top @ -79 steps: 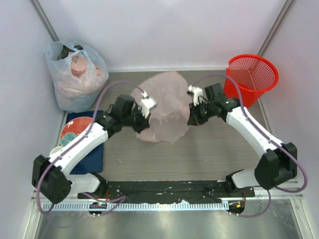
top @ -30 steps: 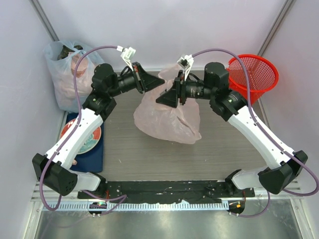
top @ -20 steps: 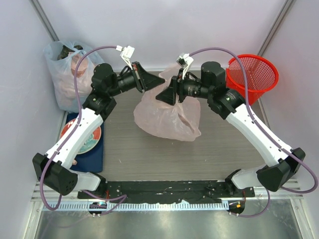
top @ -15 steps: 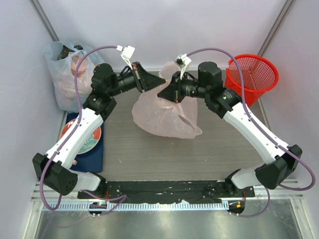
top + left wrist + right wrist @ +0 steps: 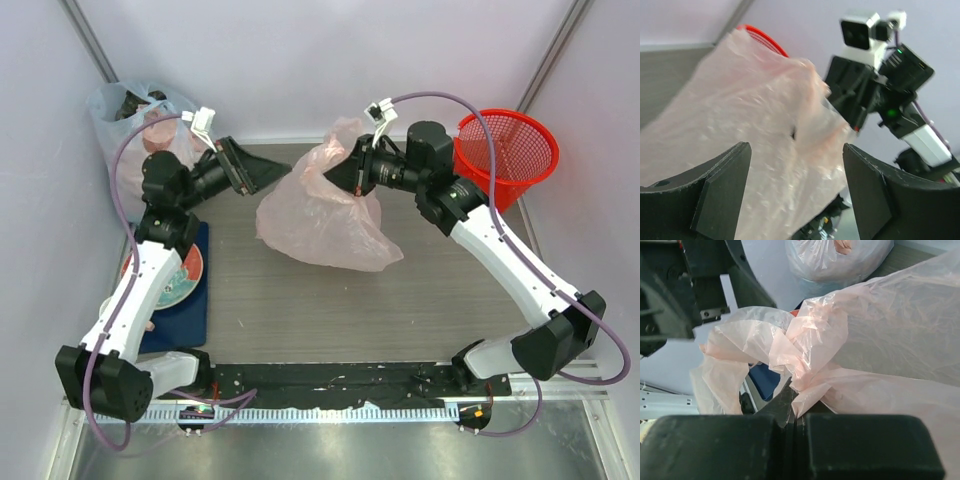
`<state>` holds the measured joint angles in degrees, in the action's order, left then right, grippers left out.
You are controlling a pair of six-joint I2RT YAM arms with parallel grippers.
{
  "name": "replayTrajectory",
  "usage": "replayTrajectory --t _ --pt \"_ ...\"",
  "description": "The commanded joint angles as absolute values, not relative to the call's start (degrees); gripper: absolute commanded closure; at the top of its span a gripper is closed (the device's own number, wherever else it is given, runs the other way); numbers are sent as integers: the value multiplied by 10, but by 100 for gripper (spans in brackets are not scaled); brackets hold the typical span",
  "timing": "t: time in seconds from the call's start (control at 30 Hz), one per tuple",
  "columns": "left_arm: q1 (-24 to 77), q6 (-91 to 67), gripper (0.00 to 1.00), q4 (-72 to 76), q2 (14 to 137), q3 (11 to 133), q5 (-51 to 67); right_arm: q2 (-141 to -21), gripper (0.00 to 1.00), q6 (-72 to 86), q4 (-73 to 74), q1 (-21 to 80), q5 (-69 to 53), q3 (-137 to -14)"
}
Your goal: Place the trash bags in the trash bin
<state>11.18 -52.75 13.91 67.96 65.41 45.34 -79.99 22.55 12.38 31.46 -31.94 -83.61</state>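
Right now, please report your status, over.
Left gripper open, off pink bag. Right gripper shut on it. Red bin near, nothing blocking.

In the left wrist view, the pink bag (image 5: 755,130) mostly hides the basket (image 5: 765,38).

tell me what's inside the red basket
Nothing shows inside the red basket: only its own mesh walls and base. The pale-pink bag is outside it, pinched in the right gripper. The right arm covers a little of the basket's lower left side.
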Motion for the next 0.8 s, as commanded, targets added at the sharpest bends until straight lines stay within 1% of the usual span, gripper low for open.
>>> replayTrajectory --t 0.0,0.13,0.23,0.27,0.33,0.43,0.53,0.57,0.63,0.67,0.73,0.77 --pt "147 -553 20 189 655 637 486 -779 99 262 54 316 -307 -826" --pt "178 -569 16 228 664 633 471 -784 99 272 44 316 -313 -826" --pt "206 -595 11 266 688 644 468 -787 99 278 36 316 -316 -824" --pt "217 -605 7 277 700 650 467 -785 99 278 34 317 -315 -824" --pt "229 -616 5 297 713 660 461 -787 99 279 33 317 -311 -823" --pt "244 -648 5 323 734 667 440 -784 99 276 31 320 -308 -817" --pt "251 -660 10 335 751 687 424 -784 99 258 42 325 -291 -814" --pt "251 -663 19 335 754 689 419 -783 99 255 43 326 -287 -813" --pt "250 -658 32 324 758 690 411 -784 99 250 50 326 -284 -816" --pt "247 -656 46 313 758 687 400 -782 99 246 52 325 -282 -816" --pt "241 -659 59 310 757 677 396 -780 93 233 66 324 -278 -819" --pt "236 -658 69 309 756 673 396 -777 82 230 69 324 -277 -819"
